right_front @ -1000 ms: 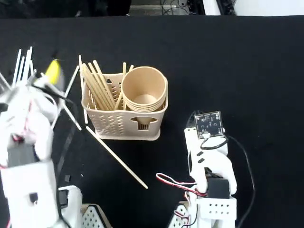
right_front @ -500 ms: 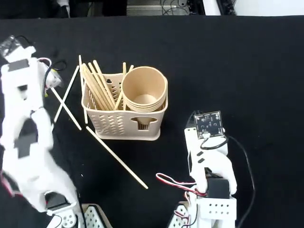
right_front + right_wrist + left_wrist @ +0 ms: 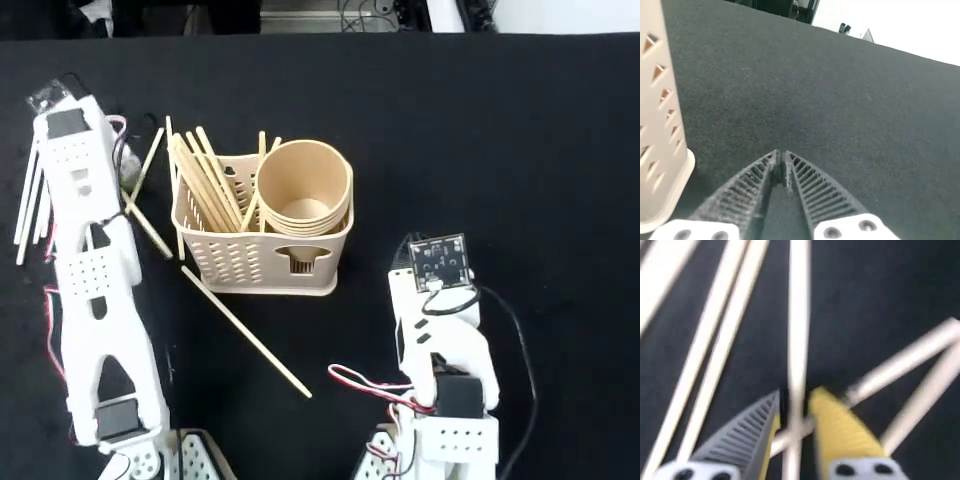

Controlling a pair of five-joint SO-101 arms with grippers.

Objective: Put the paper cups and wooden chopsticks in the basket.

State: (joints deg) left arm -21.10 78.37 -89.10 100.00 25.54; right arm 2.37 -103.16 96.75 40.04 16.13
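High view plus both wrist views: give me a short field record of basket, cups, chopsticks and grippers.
basket: upright on black table
paper cups: stacked inside basket
chopsticks in basket: several, leaning
loose chopsticks: several on table
left gripper: astride one loose chopstick
right gripper: shut, empty

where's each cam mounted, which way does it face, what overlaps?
High: fixed above the table, looking down; left arm and right arm both show.
Left wrist: on the left arm, looking down past the left gripper at loose chopsticks.
Right wrist: on the right arm, looking across the table past the right gripper, fingers shut, basket alongside.
Shared: high and right wrist see the basket; high and left wrist see the chopsticks.
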